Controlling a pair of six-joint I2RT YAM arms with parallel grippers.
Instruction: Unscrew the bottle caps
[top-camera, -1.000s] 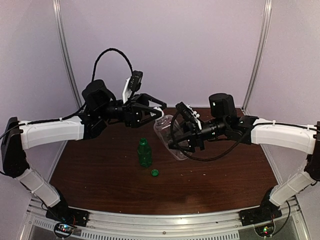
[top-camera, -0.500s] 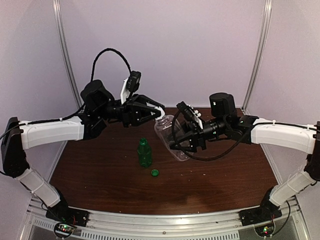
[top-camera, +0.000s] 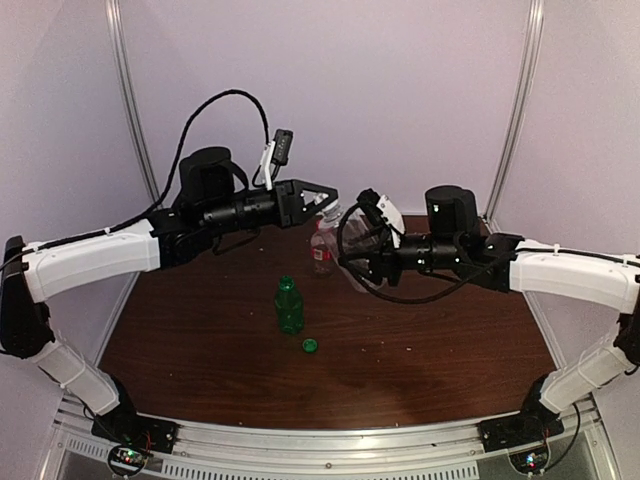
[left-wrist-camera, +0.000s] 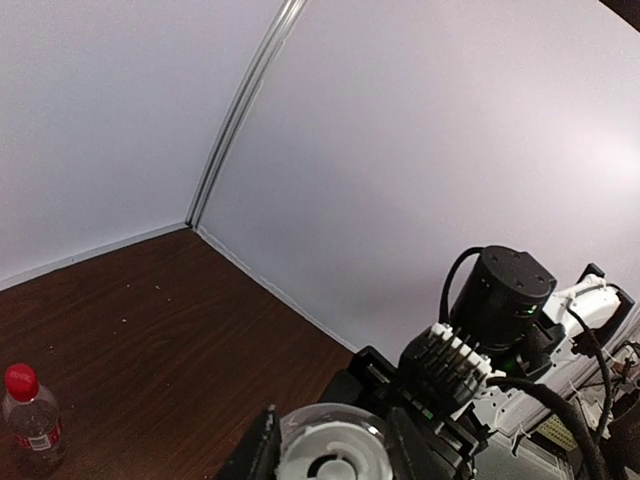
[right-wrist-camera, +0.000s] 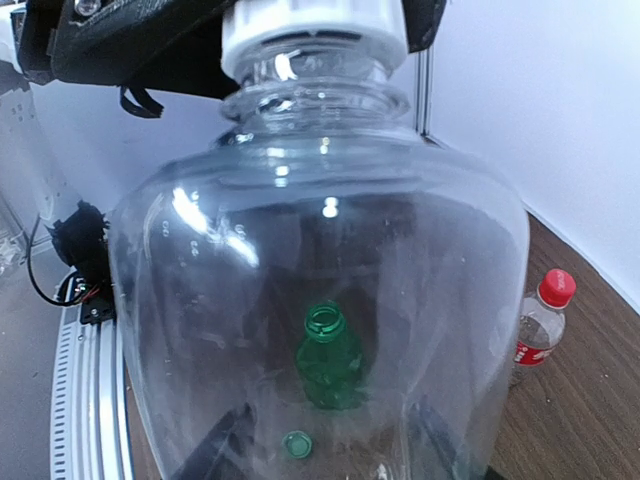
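1. The left arm reaches high and rightward over the back of the table (top-camera: 200, 345). The left gripper (top-camera: 322, 198) lies almost level, and its fingers (left-wrist-camera: 412, 445) sit tight against both sides of the white cap (left-wrist-camera: 330, 455).
2. The right arm stretches leftward. The right gripper (top-camera: 362, 258) is clamped around the clear bottle (right-wrist-camera: 320, 280), which it holds off the table with the neck towards the left gripper.
3. From above, the grippers and a looping cable (top-camera: 343, 235) hide most of the bottle and cap.
4. The right wrist view looks through the plastic at the open green bottle (right-wrist-camera: 328, 360) and the green cap (right-wrist-camera: 296, 443) just beside it. The short bottle (top-camera: 322, 250) stands upright, its red cap (left-wrist-camera: 20, 380) on.
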